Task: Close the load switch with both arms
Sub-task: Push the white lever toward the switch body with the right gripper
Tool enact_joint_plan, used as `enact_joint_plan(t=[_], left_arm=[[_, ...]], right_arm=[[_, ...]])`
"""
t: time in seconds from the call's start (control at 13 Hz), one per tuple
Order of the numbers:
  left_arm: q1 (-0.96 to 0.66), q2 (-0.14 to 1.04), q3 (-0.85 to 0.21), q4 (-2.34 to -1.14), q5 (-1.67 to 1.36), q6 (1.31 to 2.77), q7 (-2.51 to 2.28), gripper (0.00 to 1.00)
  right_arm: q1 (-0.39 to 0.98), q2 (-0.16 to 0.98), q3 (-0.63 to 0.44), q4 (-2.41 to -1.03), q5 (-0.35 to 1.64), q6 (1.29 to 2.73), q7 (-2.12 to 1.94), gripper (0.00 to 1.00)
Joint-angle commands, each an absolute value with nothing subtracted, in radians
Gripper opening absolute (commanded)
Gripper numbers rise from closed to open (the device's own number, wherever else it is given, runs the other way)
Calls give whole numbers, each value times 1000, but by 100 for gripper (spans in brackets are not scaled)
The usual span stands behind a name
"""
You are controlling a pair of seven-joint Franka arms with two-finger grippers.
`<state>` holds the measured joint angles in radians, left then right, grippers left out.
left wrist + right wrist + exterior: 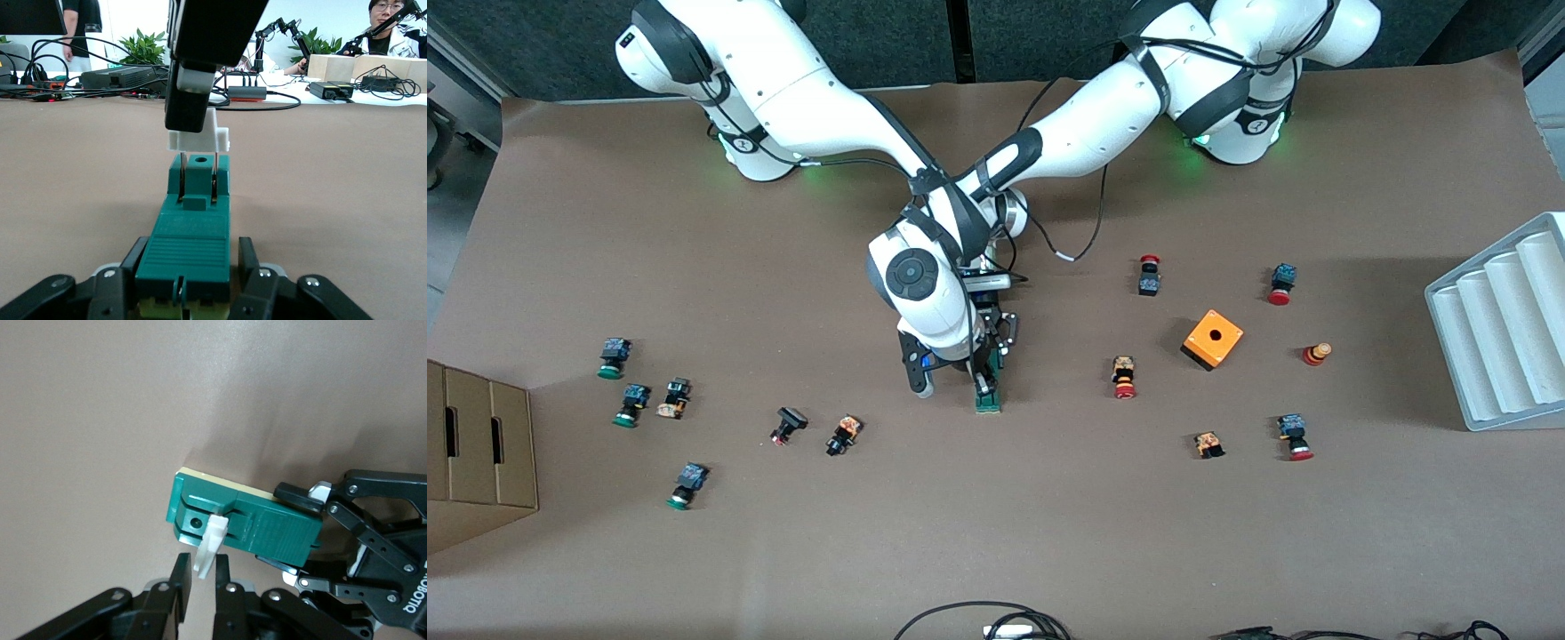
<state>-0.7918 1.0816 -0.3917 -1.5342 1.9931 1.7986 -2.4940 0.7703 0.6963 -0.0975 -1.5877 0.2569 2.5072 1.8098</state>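
Observation:
The load switch is a narrow green block lying in the middle of the table. Its white piece stands raised on two metal prongs at the end nearer the front camera. My left gripper is low at the switch's other end, its fingers closed on the green body. It also shows in the right wrist view. My right gripper comes down from above, its fingertips closing round the white piece. It shows in the left wrist view and the front view.
An orange cube box and several push buttons lie toward the left arm's end. More buttons lie toward the right arm's end. A white ridged tray and a cardboard box stand at the table's two ends.

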Motion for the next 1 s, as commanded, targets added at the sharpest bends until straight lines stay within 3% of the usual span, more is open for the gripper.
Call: enact_joint_plan(t=[0.0, 0.92], left_arm=[[-808, 1095, -385, -1511, 1977, 1781, -2485, 60], [-808, 1097, -385, -1514, 1977, 1781, -2494, 60]], right_arm=[[752, 712, -88, -1563, 285, 2519, 1789, 19], [729, 758, -72, -1508, 284, 2520, 1792, 18]])
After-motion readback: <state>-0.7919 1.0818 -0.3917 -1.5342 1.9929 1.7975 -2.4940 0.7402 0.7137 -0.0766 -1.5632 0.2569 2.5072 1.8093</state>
